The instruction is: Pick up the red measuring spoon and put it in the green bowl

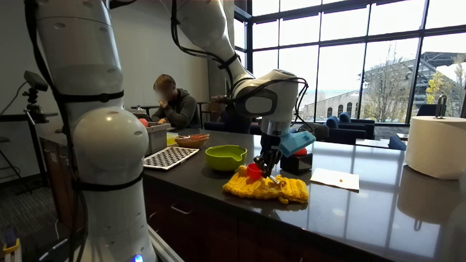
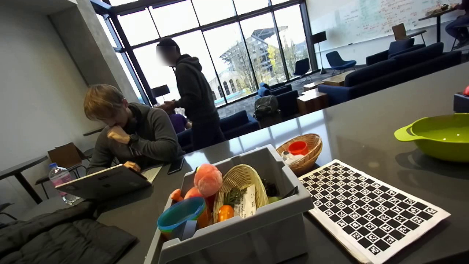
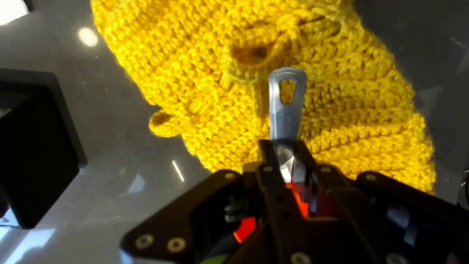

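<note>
The red measuring spoon has a red cup (image 1: 253, 171) and a metal handle with a slot at its end, which shows in the wrist view (image 3: 287, 117). My gripper (image 1: 268, 174) points down over the yellow knit cloth (image 1: 265, 188). In the wrist view its fingers (image 3: 284, 146) are shut on the handle, and they hide most of the red cup. I cannot tell if the spoon still touches the cloth. The green bowl (image 1: 226, 158) stands upright beside the cloth, on the spoon cup's side. It is partly cut off in an exterior view (image 2: 445, 137), where my gripper is out of view.
A black box (image 1: 296, 163) with a red top stands close behind the gripper. A white sheet (image 1: 335, 178) and a paper roll (image 1: 435, 147) lie farther along the counter. A checkered board (image 2: 370, 209), a grey bin (image 2: 234, 238) and a wicker basket (image 2: 311, 159) stand beyond the bowl.
</note>
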